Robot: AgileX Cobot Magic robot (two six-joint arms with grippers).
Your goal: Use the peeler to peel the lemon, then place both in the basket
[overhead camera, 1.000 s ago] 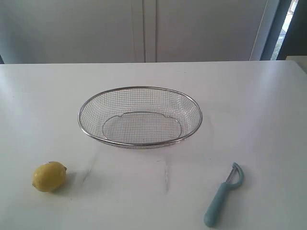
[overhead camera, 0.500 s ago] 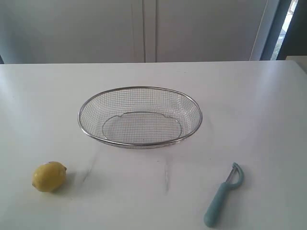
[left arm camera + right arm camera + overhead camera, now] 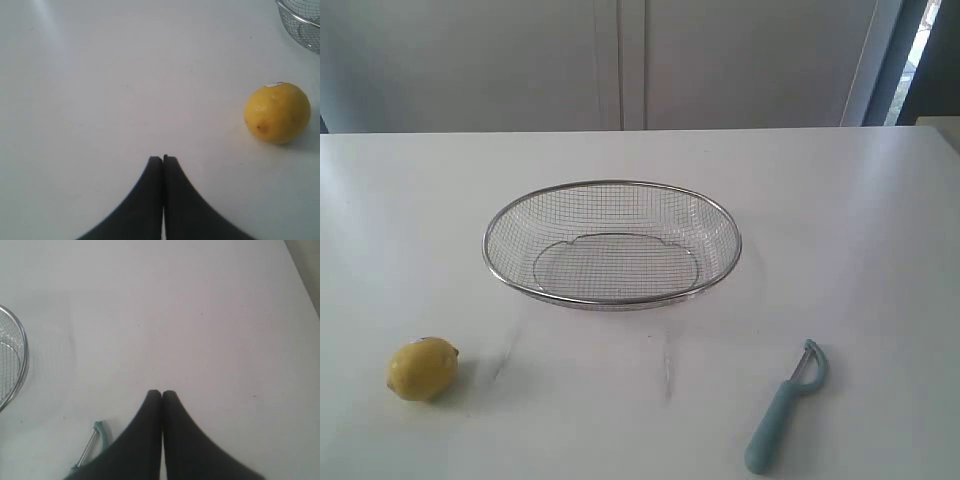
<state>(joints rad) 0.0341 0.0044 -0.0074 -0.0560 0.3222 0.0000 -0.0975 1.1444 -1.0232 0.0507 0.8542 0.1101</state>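
Table (image 3: 860,220): white, carrying everything.
Basket (image 3: 612,301): upright at the middle.
Left gripper (image 3: 163,159): poised over bare table, jaws pressed together, lemon off to one side.
Right gripper (image 3: 161,393): likewise closed, over bare table, the peeler's head off to the left.
Peeler (image 3: 782,410): front right, flat.
Lemon (image 3: 422,368): front left.

White table (image 3: 860,220) w/ 3 things on it. Wire basket (image 3: 486,252) sits upright in the middle. Yellow lemon (image 3: 422,368) lies front left, well apart from basket. Blue peeler (image 3: 782,408) lies flat front right, metal head twd the back.
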